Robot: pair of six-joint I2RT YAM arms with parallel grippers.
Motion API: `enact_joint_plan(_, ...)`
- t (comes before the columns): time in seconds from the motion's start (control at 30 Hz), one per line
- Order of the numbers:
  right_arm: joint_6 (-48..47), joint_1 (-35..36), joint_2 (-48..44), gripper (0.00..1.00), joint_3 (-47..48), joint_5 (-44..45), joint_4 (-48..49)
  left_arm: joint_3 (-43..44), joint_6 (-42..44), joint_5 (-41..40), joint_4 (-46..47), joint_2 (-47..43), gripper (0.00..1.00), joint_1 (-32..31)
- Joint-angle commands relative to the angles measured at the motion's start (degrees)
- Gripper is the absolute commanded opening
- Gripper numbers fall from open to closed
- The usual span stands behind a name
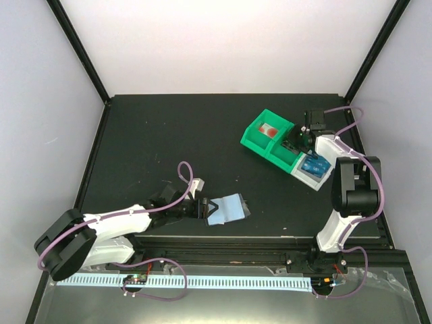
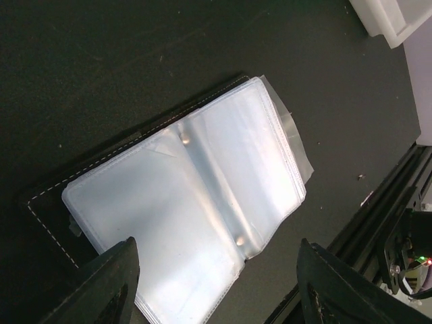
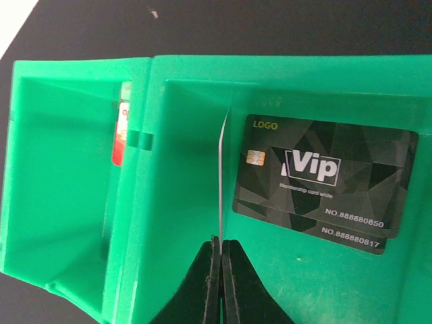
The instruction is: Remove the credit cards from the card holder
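Blue-grey and soft-looking, the card holder (image 2: 196, 196) lies spread open and flat on the black tabletop (image 1: 155, 135), at about 6 o'clock from its middle, near the front edge. Its clear pockets look milky under the light, and a dark stitched border shows along one side. The left pincer (image 1: 210, 208) sits low at the holder's 9 o'clock edge. Its jaws are spread wide, with the near end of the holder between the two fingers (image 2: 111, 283). Whether either finger presses on the plastic I cannot tell, and the pincer has hold of nothing. Over at about 3 o'clock on the tabletop stands the green-and-grey tray (image 1: 250, 140), set on a slant. The bright blue credit cards (image 1: 312, 165) lie in its grey compartment at the 4 o'clock end, well apart from the holder. A red-and-white item (image 3: 120, 131) sits in the green compartment at the 10 o'clock end. The right pincer (image 3: 221, 246) hangs over the middle green compartment with its jaws closed tight on a thin card (image 3: 221, 182). That card is held upright and seen edge-on, so its face and colour are hidden. Beside it, toward 3 o'clock in the wrist view, two black cards (image 3: 324, 179) marked Vip lie overlapped on the compartment's floor.
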Motion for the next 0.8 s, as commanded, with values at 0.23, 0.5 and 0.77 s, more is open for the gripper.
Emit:
enact_joint_plan(0.23,-0.03,-0.31,0.51,0.12,2.89,6.78,-3.55,0.10,-0.48,1.51,-0.82,-0.94,0.66,0.43)
enact_joint_plan(0.5,0.00,-0.35,-3.05,0.15,4.47,8.24,-9.22,0.01,-0.64,3.17,-1.24,-1.19,0.69,0.44)
enact_joint_plan(0.77,-0.64,0.02,-9.96,0.27,1.50,6.85,-11.50,0.02,-1.01,0.89,-3.01,-2.80,0.69,0.44)
